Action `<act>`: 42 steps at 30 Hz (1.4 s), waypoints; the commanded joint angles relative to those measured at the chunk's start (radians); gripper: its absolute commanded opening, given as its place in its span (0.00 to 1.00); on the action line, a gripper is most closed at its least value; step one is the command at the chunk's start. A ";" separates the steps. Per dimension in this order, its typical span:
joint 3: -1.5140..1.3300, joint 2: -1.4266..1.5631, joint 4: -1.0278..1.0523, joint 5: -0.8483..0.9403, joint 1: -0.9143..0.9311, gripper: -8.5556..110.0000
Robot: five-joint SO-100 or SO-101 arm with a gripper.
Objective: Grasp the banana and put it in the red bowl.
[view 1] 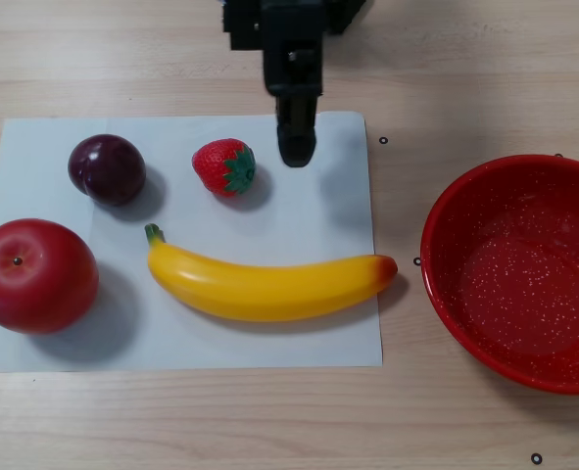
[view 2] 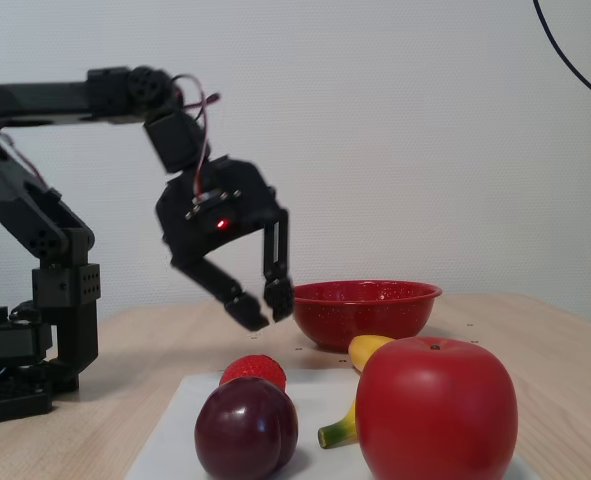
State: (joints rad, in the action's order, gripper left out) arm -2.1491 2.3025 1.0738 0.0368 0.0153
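The yellow banana (view 1: 269, 284) lies across the near part of the white sheet (view 1: 309, 211), green stem to the left and orange-red end to the right in the other view. In the fixed view the apple hides most of the banana (view 2: 369, 349). The red bowl (view 1: 448, 284) stands empty on the wood right of the sheet; it also shows in the fixed view (view 2: 365, 312). My gripper (view 1: 296, 147) hangs above the sheet's far edge, beyond the banana and beside the strawberry. In the fixed view the gripper (view 2: 266, 308) points down, its jaws apart and empty, well above the table.
A red apple (view 1: 34, 274) sits at the sheet's left edge, a dark plum (view 1: 107, 168) and a strawberry (view 1: 225, 166) along its far side. In the fixed view the apple (view 2: 435, 410) and plum (view 2: 247, 428) stand nearest the camera. The arm's base (view 2: 35, 340) is on the left.
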 commanded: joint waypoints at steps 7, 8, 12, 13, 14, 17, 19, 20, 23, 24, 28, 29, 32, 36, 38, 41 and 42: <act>0.397 -0.238 0.069 -0.038 -0.003 0.07; 0.437 -0.270 0.078 -0.038 -0.003 0.07; 0.592 -0.391 0.138 -0.055 -0.005 0.07; 0.630 -0.422 0.158 -0.055 -0.005 0.07; 0.670 -0.454 0.183 -0.051 -0.005 0.07; 0.778 -0.534 0.244 -0.041 -0.009 0.07; 0.836 -0.584 0.265 -0.041 -0.015 0.07; 0.868 -0.607 0.279 -0.041 -0.018 0.07; 0.951 -0.673 0.313 -0.040 -0.026 0.13; 0.977 -0.695 0.325 -0.037 -0.029 0.14; 1.055 -0.767 0.333 -0.037 -0.035 0.18; 1.069 -0.784 0.330 -0.035 -0.038 0.20; 1.098 -0.828 0.305 -0.035 -0.041 0.32; 1.120 -0.876 0.238 -0.034 -0.043 0.41; 1.120 -0.897 0.183 -0.035 -0.044 0.44; 1.127 -0.931 0.120 -0.046 -0.044 0.47; 1.135 -0.945 0.109 -0.048 -0.044 0.49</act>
State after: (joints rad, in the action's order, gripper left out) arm -1.1351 1.3116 1.2241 -0.0031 -0.0184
